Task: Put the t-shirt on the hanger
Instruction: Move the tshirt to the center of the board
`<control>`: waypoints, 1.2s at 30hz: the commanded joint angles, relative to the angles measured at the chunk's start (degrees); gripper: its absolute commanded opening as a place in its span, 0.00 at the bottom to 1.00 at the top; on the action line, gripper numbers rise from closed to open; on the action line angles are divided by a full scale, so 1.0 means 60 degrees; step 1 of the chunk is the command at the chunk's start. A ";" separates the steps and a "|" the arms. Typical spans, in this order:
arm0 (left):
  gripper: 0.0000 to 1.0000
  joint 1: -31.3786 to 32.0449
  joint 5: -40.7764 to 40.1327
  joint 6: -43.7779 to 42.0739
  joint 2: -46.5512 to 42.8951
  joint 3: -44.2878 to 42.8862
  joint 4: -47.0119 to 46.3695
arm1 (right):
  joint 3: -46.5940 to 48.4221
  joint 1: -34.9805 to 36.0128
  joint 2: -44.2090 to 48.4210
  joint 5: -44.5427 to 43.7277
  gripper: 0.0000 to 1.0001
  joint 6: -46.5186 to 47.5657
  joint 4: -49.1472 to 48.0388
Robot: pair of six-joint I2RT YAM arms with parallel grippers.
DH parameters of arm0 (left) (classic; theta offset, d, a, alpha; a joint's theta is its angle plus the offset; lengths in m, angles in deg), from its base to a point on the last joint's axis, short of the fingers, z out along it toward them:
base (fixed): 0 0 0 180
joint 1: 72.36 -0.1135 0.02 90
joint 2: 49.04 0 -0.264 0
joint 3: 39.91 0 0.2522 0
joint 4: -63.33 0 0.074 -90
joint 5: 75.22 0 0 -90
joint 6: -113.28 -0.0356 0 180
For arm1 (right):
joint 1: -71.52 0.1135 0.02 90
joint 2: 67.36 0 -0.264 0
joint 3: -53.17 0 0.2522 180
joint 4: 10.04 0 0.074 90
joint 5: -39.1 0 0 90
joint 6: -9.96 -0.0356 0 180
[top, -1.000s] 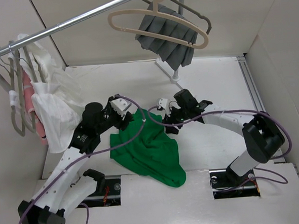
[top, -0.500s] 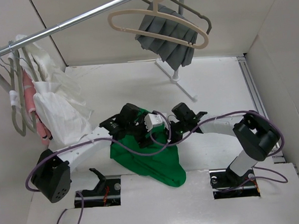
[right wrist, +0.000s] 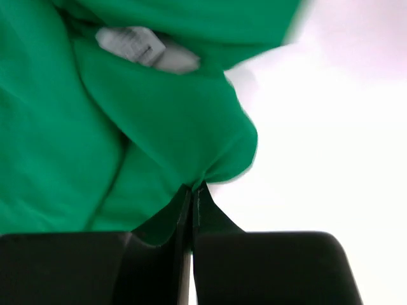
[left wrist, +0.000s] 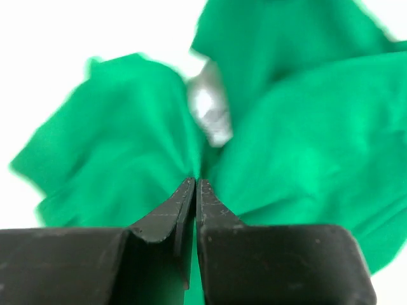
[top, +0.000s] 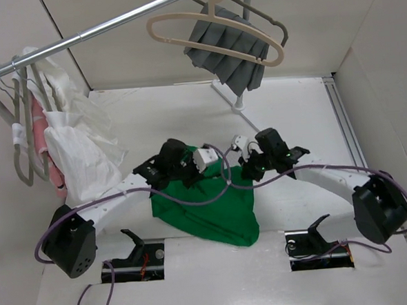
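The bright green t-shirt (top: 207, 207) lies on the white table between the two arms, its top edge pulled out between them. My left gripper (top: 189, 173) is shut on a pinch of the fabric at the shirt's upper left; the left wrist view shows the cloth (left wrist: 305, 127) bunched at the closed tips (left wrist: 195, 182), with the white neck label (left wrist: 210, 111) blurred beyond. My right gripper (top: 243, 172) is shut on the upper right edge (right wrist: 159, 127), tips (right wrist: 193, 188) pinching a fold, label (right wrist: 143, 47) above. The beige hanger (top: 174, 17) hangs bare on the rail at the back.
A metal rail (top: 99, 31) crosses the back. A grey pleated cloth (top: 228, 51) on a grey hanger hangs behind the beige one. White and pink garments (top: 72, 147) hang at the left. The rack's foot (top: 246, 115) stands on the table behind the arms.
The left arm swung in over the shirt and its jaws shut on the fabric. The right jaws shut too and moved right, spreading the shirt's top edge.
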 commanded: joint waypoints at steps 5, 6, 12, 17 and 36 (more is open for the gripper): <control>0.00 -0.2734 -0.0837 0.0172 -0.0726 -0.2344 0.0765 | 0.3627 -0.0160 0.1323 -0.1211 0.00 0.1297 0.0748; 0.00 -0.2735 -0.0837 -0.0207 -0.1133 -0.2520 0.0766 | 0.3880 -0.0159 0.1426 -0.1212 0.00 0.1431 0.0750; 0.00 -0.2735 0.0726 -0.2359 -0.3273 -0.1938 0.1991 | 0.3112 0.0762 0.3078 -0.1387 0.00 0.1857 0.0793; 0.59 -0.2194 0.3071 -0.6708 -0.3614 -0.1117 0.7425 | 0.0708 0.1684 0.3654 -0.1970 0.00 0.0760 0.0618; 0.61 -0.2061 -0.0089 0.0490 -0.1681 -0.0661 0.0768 | 0.1798 0.1410 0.0379 -0.1858 0.87 -0.0897 -0.0392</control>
